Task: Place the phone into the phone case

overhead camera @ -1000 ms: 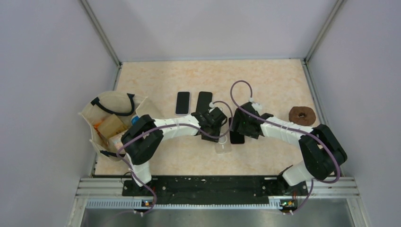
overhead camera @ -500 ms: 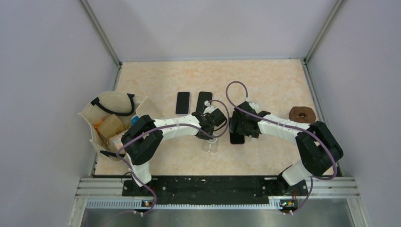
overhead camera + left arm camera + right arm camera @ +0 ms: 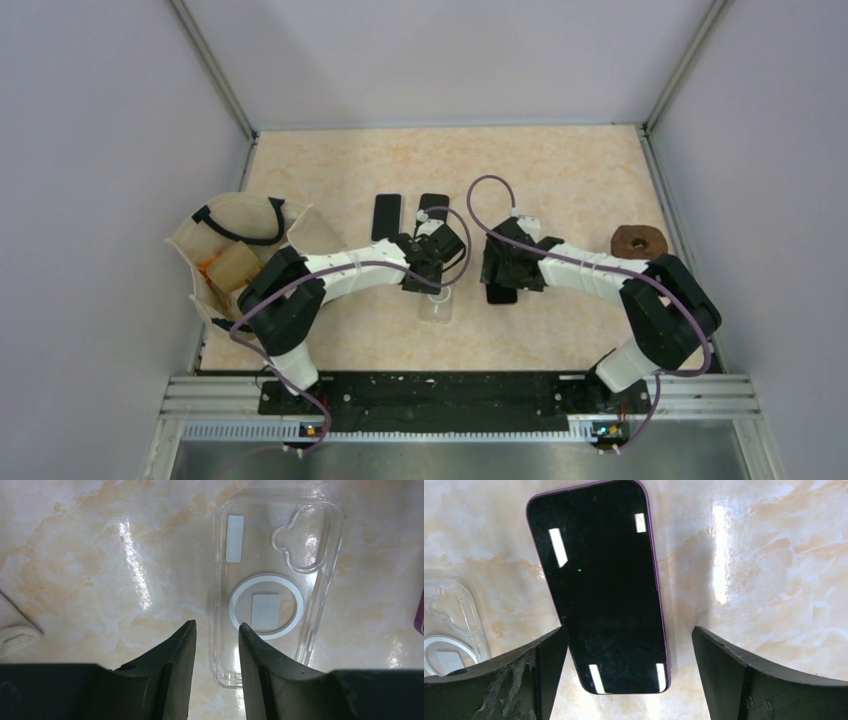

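Note:
The clear phone case [image 3: 277, 580] lies flat on the marble table, hollow side up, with a white ring inside. My left gripper [image 3: 217, 625] hovers over its near left corner, fingers a little apart and gripping nothing. In the top view the case [image 3: 438, 308] sits just in front of the left gripper [image 3: 425, 275]. The phone [image 3: 604, 585], black screen up with a purple rim, lies between the wide-open fingers of my right gripper [image 3: 630, 628]. From above, the phone [image 3: 500, 293] shows just below the right gripper [image 3: 502, 268]. A corner of the case [image 3: 449, 615] shows left of the phone.
Two other dark phones [image 3: 386, 215] [image 3: 432, 208] lie side by side behind the left gripper. A cloth bag [image 3: 235, 250] holding items stands at the left edge. A brown ring-shaped object [image 3: 638, 242] sits at the right. Walls enclose the table on three sides.
The clear case has slid left, away from the phone. The left gripper shut, then parted its fingers again. Both arms shifted a little left.

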`<state>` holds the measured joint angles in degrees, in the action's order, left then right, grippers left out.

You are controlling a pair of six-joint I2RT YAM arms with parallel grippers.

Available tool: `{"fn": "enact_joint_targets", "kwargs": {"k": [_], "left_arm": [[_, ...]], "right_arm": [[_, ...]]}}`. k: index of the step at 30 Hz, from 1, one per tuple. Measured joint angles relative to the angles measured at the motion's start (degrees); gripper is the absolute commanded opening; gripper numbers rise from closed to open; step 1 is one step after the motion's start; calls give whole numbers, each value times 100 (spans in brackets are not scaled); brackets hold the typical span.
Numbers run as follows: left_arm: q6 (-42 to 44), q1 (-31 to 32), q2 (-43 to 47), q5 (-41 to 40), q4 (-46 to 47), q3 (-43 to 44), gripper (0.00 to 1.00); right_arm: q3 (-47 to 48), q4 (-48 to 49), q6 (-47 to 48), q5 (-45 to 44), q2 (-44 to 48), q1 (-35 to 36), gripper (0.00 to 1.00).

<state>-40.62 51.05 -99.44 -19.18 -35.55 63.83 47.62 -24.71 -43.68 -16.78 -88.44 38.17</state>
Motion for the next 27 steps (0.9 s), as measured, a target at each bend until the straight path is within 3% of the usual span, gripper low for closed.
{"fn": "enact_joint_targets", "kwargs": {"k": [7,15,27], "left_arm": [[-26,-175,400,350,87,-98,51],[-20,-879,1097,780,162,-249,52],[-22,-1073,1172,1410,306,-308,52]], "right_arm": [[-105,90,31,28,98,17,94],[-90,105,140,24,70,57,94],[249,-184,177,-177,-282,380,93]]}}
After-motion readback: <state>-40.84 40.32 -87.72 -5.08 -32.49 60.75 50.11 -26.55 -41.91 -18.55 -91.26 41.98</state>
